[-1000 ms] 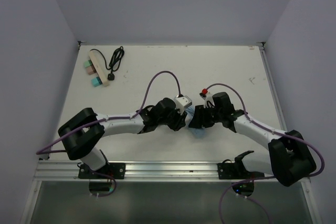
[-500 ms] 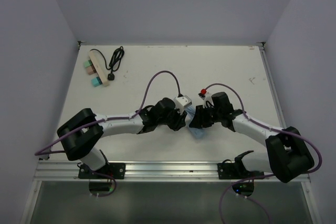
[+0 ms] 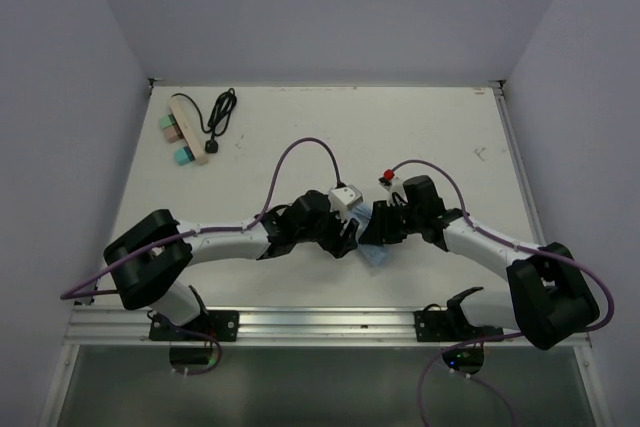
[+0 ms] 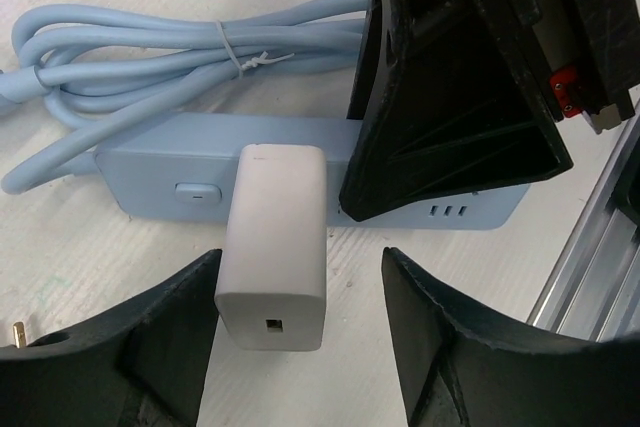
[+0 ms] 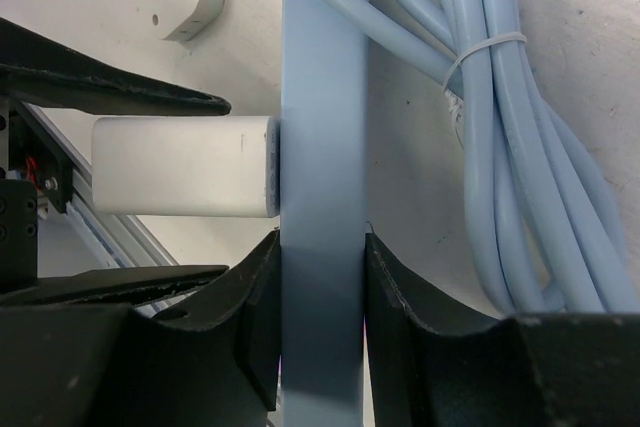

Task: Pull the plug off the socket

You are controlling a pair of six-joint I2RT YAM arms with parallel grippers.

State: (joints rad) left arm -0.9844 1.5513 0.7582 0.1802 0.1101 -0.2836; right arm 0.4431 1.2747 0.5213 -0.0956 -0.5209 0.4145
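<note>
Near the middle of the white tabletop [image 3: 450,137], toward its near edge, the two white-and-black arms meet, the left arm [image 3: 220,237] reaching in from the near left corner and the right arm [image 3: 480,242] from the near right. Between them lies a long light-blue plastic power strip [image 4: 160,182], tilted up on its edge, with its light-blue cable [image 4: 150,42] bundled in loops just beside it and cinched by a white tie. The right fingers [image 5: 240,317] are clamped on the strip across its narrow width, one pad pressed to the socket face and the other to the back. A white rectangular plug block [image 4: 275,237] is seated in the strip's face and sticks straight out of it. The left fingers [image 4: 165,332] stand apart, one on either side of this block; one finger sits just beside it and the other leaves a clear gap, so nothing is gripped. At the far left corner of the tabletop, well apart from the arms, rests a beige power strip [image 3: 188,128] carrying small green, pink and teal plugs [image 3: 172,133], with a coiled black cord [image 3: 219,112] beside it.
</note>
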